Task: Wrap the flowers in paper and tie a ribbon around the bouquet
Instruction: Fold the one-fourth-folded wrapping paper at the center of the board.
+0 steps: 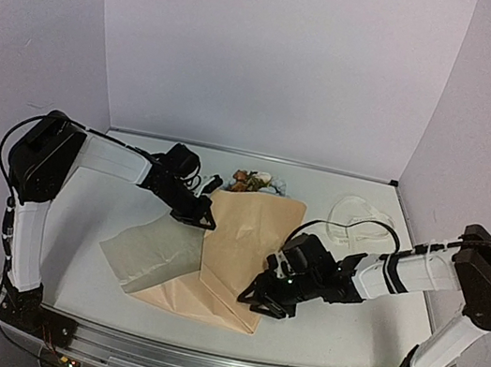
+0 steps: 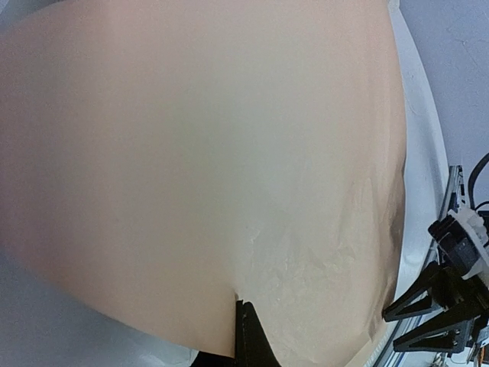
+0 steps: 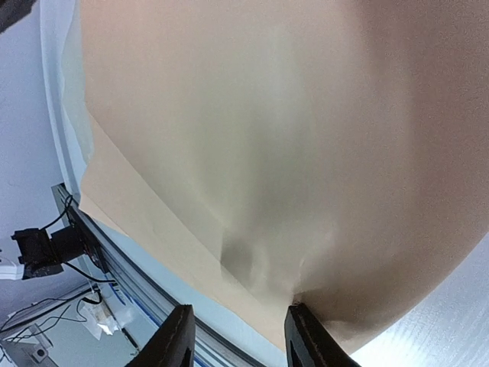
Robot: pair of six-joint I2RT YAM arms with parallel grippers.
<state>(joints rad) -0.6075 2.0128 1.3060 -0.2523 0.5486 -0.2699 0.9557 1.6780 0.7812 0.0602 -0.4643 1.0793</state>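
Mostly the paper (image 1: 245,240) does the hiding: one tan kraft sheet, folded over itself mid-table (image 1: 343,334), fills both wrist views. It covers the flowers (image 1: 250,182) except for a few heads of the single bunch poking out at its far end; the stems are hidden. One pale grey-green sheet (image 1: 142,256) juts from under its left side, partly covered. One ribbon (image 1: 358,218) lies loosely looped far right, well apart, its lettering too small to read. Of the two grippers, the left gripper (image 1: 199,218) is pinched tight on the paper's far-left edge. The right gripper (image 1: 264,306), at the near-right edge, has its jaws apart and clamps nothing, one fingertip (image 3: 306,336) just at the paper's corner.
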